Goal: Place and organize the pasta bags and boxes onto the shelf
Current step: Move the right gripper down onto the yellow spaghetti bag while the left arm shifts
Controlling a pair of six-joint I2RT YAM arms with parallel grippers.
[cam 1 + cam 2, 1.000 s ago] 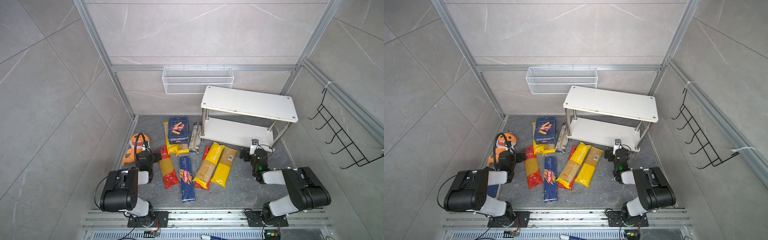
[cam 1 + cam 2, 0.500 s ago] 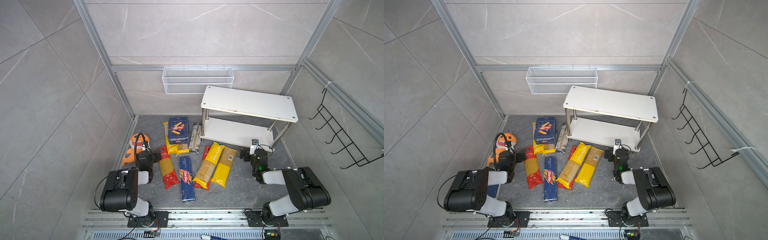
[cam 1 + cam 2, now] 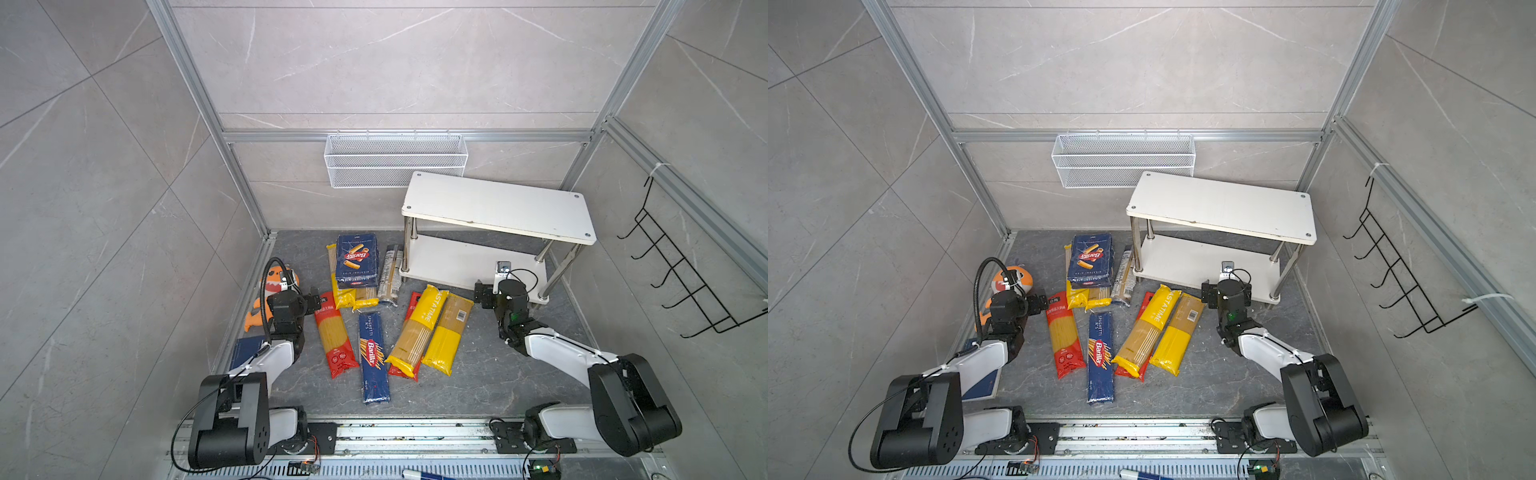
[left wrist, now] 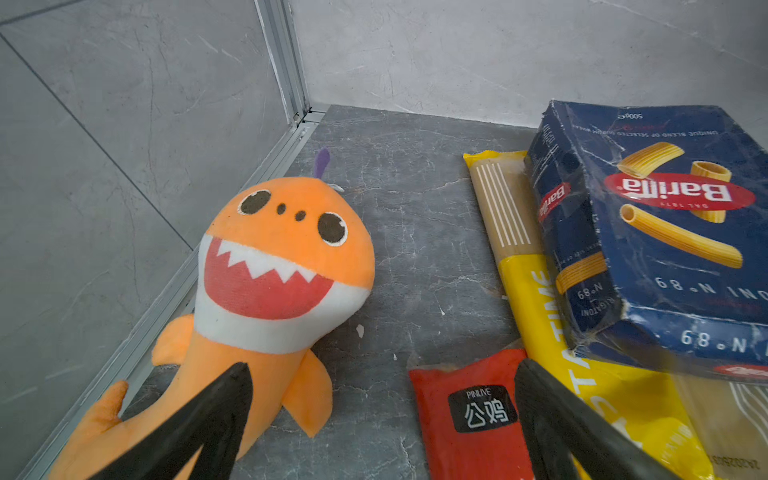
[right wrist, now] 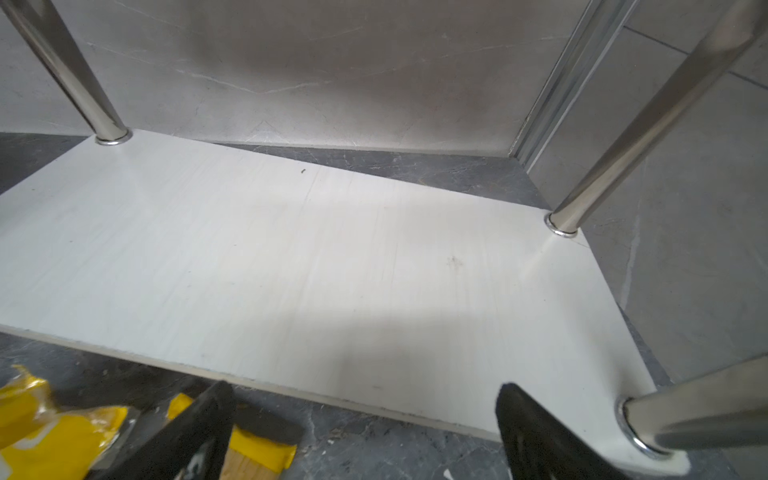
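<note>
On the dark, stone-look tabletop (image 3: 490,386), nearest, a long narrow blue pasta box (image 3: 374,357) lies flat between a glossy red-ended spaghetti bag (image 3: 334,343) and yellow bags (image 3: 446,336). The left hand (image 4: 382,368) hovers wide open, empty, beside an orange plush shark (image 4: 270,266); the right hand (image 5: 363,387), equally wide, faces the white shelf (image 5: 332,249), its smooth lower board open between chrome legs (image 5: 79,79). Farther back, a creased wider pasta box (image 3: 356,261) rests on a yellow-ended bag (image 3: 345,297). Only the arms have moved since a moment ago.
</note>
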